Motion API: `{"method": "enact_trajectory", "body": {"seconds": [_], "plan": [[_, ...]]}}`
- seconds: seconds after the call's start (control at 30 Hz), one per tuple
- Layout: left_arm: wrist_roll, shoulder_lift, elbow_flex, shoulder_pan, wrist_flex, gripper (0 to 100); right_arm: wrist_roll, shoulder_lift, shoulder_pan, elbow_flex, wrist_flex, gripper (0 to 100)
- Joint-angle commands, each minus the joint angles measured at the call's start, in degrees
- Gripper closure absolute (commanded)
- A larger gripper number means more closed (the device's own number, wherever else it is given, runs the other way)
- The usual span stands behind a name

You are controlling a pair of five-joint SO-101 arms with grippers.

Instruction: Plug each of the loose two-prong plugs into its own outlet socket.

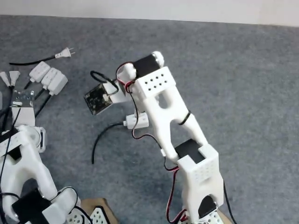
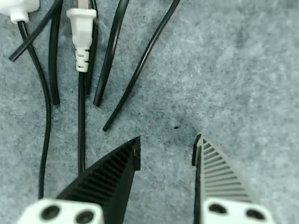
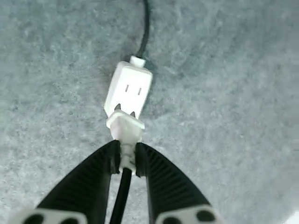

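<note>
Clearly, the right gripper (image 3: 125,156) was clamped on a white two-prong plug (image 3: 125,127), its two black fingers pinching the ribbed neck just behind the plug's body, with the plug's black cord (image 3: 120,196) running back between them. The plug pointed straight away from the gripper, and its prongs showed against the near end of a white outlet block (image 3: 128,88) lying flat on the grey carpet (image 3: 233,93). The prongs had not gone into a socket, but whether they touched the block's edge could not be told from that angle. From above, the same outlet block (image 1: 138,120) lay half under the right arm, near the middle of the floor.

The left gripper (image 2: 166,149) stood with its fingers spread apart and nothing between them, hanging above bare carpet. Well ahead of it, a second white plug (image 2: 81,32) lay among several black cords (image 2: 135,70).

Farther off, a third plug (image 1: 64,53) lay loose near a group of white outlet blocks (image 1: 48,77).
</note>
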State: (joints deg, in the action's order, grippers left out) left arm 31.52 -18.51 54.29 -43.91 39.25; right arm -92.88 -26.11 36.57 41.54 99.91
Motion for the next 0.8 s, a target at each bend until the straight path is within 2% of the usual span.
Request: {"method": "enact_trajectory", "body": {"seconds": [0.0,0.4,0.67,0.77], "plan": [[0.5,-1.9,-0.1,-0.5,-0.9,80,-3.1,1.4,0.7,-1.0,1.0,99.1],[0.5,-1.9,0.7,-0.5,-0.9,80,-4.9,1.1,0.3,-3.6,0.6,99.1],[0.7,-1.9,1.3,-2.3,-0.9,80,-4.8,0.6,-0.7,-4.2,-6.0,99.1],[2.9,-1.9,1.5,-2.5,-0.9,80,-4.8,-1.7,-1.7,-3.6,-7.1,99.1]]}}
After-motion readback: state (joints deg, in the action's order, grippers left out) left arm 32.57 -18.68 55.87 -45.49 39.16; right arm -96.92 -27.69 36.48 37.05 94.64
